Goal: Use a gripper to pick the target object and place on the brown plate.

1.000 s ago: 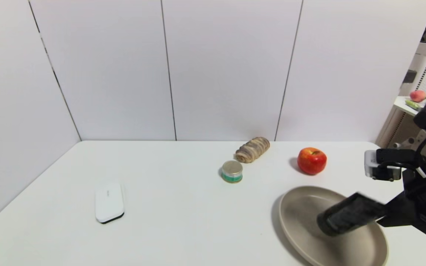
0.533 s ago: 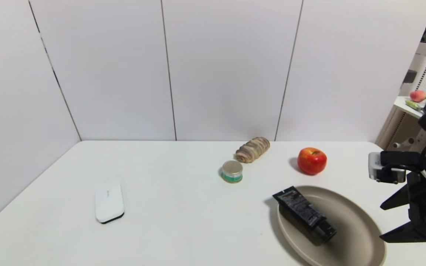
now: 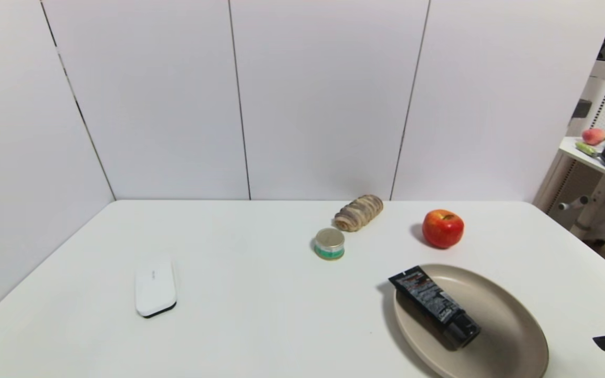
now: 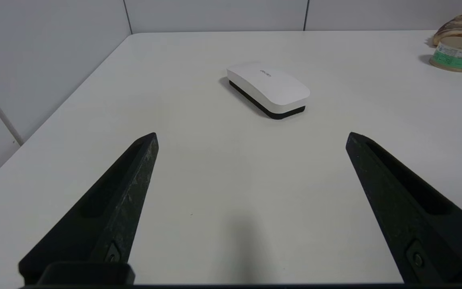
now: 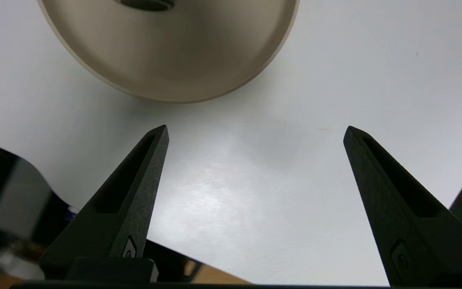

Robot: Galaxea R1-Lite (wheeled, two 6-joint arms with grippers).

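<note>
- My right gripper [image 5: 255, 132] sits at the bottom edge of the right wrist frame, above the near edge of the white table [image 5: 335, 72]. Its two fingers are spread wide with nothing between them. In the head view only two dark finger tips show at the lower right edge.
- Step in hand, as I judge it: retreat after release. To do it well I should pull the right arm straight back and up, keep the fingers spread, and stay off the plate rim so nothing gets nudged.
- The plate [image 3: 512, 315], in the lower right of the head frame, carries the black tube [image 3: 435, 306]. The tube lies diagonally: cap end inside the plate, flat crimped end over the upper-left rim. It looks stable, but the overhang is worth checking before I call the task complete.
- My left gripper [image 4: 251, 136] is idle at the bottom of the left wrist frame, fingers wide apart and empty, above bare table.
- Count, near to far in the head frame:
- One plate, one tube.
- One white eraser [image 3: 155, 287] at lower left.
- One small tin [image 3: 329, 243] near centre.
- One apple [image 3: 442, 228], right of centre.
- One bread roll [image 3: 358, 212], just behind the tin.
- Two grippers, both empty.
</note>
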